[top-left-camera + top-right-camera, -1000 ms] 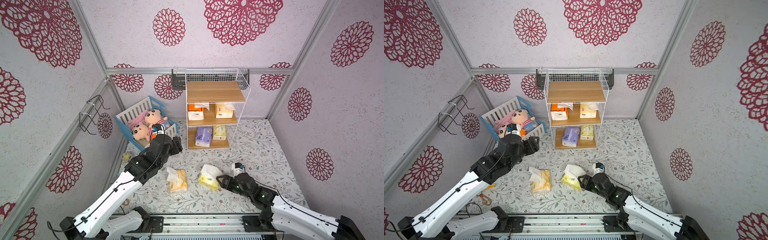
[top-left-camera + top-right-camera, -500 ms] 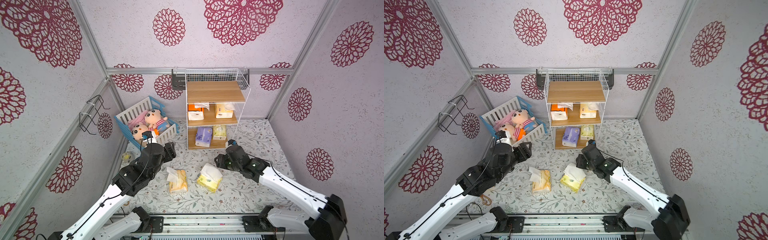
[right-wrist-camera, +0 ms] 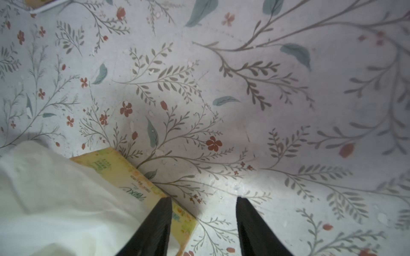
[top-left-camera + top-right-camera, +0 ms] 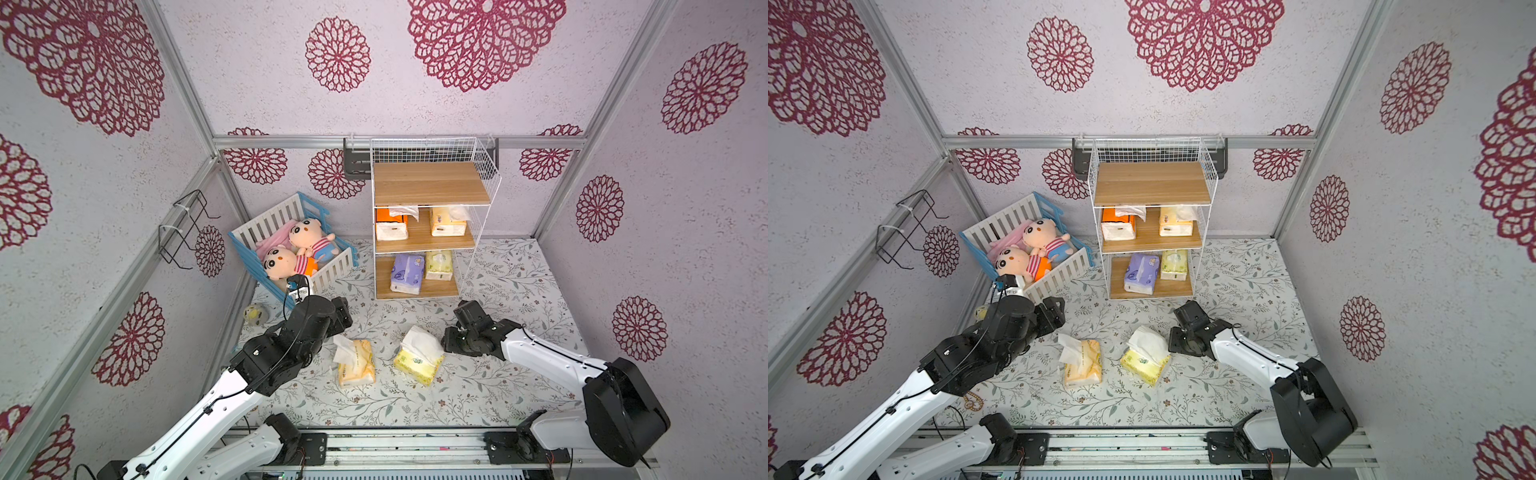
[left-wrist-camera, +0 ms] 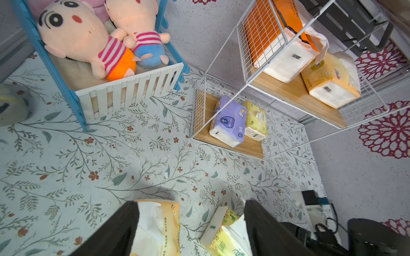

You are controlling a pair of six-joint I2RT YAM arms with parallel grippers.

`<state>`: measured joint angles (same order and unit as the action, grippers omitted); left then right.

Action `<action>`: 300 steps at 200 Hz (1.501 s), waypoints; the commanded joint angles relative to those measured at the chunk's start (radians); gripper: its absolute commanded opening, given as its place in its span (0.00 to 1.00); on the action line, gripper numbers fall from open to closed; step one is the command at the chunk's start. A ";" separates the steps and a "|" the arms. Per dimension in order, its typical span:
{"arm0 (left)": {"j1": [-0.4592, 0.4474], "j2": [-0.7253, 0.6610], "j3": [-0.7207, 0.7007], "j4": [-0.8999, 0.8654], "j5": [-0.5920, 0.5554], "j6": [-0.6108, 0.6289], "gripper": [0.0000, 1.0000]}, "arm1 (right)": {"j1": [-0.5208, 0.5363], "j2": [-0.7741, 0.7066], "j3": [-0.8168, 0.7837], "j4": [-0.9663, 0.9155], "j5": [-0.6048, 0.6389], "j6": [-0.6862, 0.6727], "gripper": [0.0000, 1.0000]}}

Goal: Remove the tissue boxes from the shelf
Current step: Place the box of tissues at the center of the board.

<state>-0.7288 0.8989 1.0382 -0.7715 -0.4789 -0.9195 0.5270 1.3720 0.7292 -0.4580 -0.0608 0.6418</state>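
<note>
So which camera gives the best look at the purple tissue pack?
The left wrist view: the purple tissue pack is large and sharp there, lying on the shelf bottom board beside a pale yellow pack. Both top views show it smaller. The right wrist view misses it.

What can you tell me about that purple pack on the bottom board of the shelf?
The purple pack is a soft, plastic-wrapped brick with small cartoon prints and a white end facing outward. It lies on the lowest wooden board of the shelf, with no tissue pulled out. A pale yellow pack sits close against one side, seemingly touching. Nothing else touches it.
</note>
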 commanded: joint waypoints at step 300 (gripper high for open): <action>0.015 -0.066 0.064 -0.031 -0.164 0.070 0.97 | 0.313 -0.073 0.212 0.130 0.205 0.213 0.99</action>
<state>-0.7280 0.8417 1.0782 -0.8604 -0.6182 -0.8829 0.8402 1.4227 0.8730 -0.2306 -0.0284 0.9260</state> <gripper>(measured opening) 0.971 0.949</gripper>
